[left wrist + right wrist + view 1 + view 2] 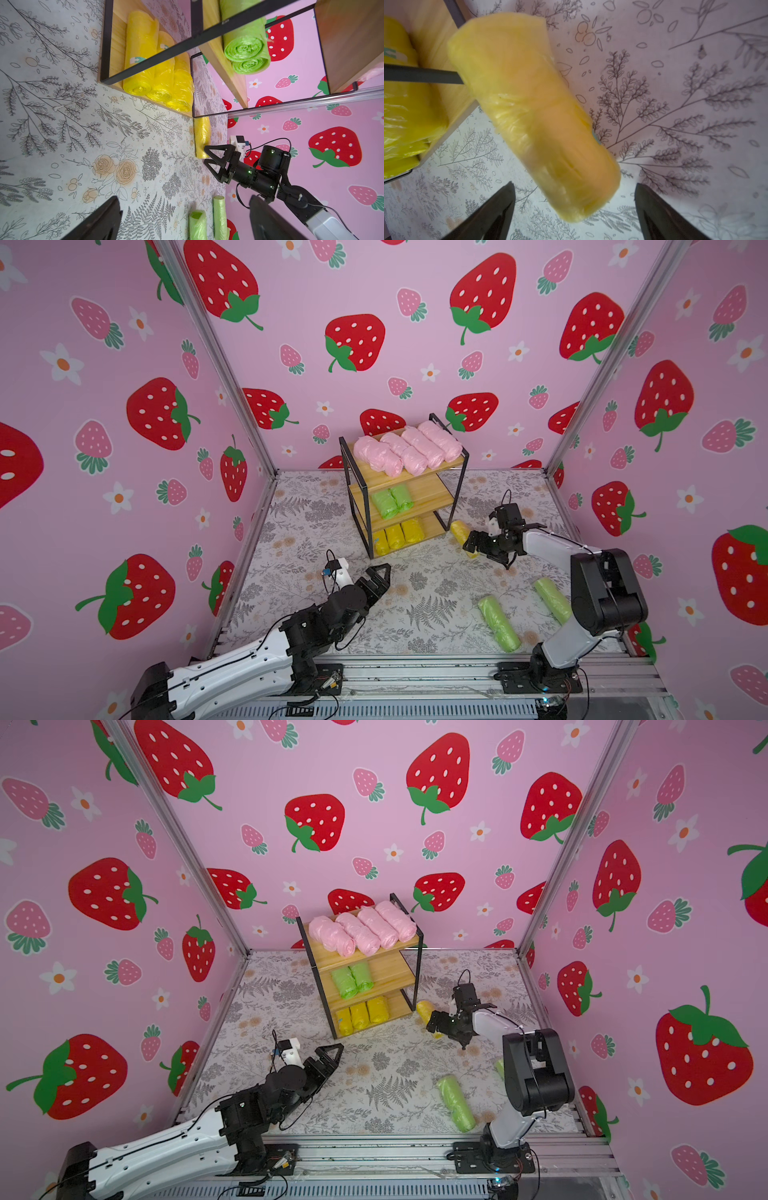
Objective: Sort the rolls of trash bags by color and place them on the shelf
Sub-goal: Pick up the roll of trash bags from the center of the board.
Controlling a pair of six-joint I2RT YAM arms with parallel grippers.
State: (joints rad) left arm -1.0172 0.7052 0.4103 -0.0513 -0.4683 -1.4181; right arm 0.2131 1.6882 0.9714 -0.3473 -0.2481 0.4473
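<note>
Jaws stand wide on both arms. Your right jaws sit one to either side of the near end of a loose yellow roll (533,116), with a gap showing at each side in the right wrist view, where the roll looks blurred. That roll lies on the desk (307,526), just beside the lower right corner of the shelf (434,495), right of centre in both top views. Your left jaws hold nothing; they sit over the desk left of centre and point toward the shelf. On the shelf you have four pink rolls (409,448) side by side on the top tier. Two green rolls (392,501) sit at the left of the middle tier, and three yellow rolls (397,536) at the left of the bottom tier. Two loose green rolls (498,622) lie apart on the desk in the lower right of the frame, near your right arm's base.
</note>
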